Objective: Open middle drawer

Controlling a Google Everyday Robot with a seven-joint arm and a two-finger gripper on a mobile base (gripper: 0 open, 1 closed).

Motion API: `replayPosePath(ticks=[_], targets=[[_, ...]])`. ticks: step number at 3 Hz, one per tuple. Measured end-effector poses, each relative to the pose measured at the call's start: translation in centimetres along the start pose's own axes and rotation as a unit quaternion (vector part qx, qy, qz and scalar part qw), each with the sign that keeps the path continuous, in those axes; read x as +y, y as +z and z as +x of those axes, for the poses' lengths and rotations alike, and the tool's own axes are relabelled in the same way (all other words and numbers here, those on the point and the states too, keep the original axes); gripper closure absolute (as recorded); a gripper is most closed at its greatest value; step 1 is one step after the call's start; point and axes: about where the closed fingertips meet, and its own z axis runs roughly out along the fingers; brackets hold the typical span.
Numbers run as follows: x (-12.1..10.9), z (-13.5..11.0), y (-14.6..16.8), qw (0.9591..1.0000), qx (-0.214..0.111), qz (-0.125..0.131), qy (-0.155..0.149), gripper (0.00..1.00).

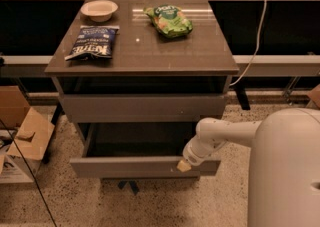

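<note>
Against the open middle drawer [135,167], right front, rests the gripper [184,165], grip unclear.

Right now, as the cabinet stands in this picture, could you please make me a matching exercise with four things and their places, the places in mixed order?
Things:
1. white bowl
2. blue chip bag
3. green chip bag
4. gripper

Places:
A. at the front of the pulled-out middle drawer, near its right end
B. cabinet top, back left corner
C. cabinet top, at the back, right of the middle
D. cabinet top, left side, in front of the bowl

Pairs: 1-B, 2-D, 3-C, 4-A
</note>
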Motion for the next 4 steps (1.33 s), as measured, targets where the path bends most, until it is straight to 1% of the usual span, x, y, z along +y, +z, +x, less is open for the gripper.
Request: replayPosePath(ticks=[2,3,4], targets=[[-0.2,-0.3,-0.4,1.0,0.0,0.0,0.0,0.18],[0.0,-0.2,-0.3,1.0,0.001,-0.002,0.0,0.0],[0.9,0.3,-0.5,0.9996,0.015,0.001,-0.023,0.0]])
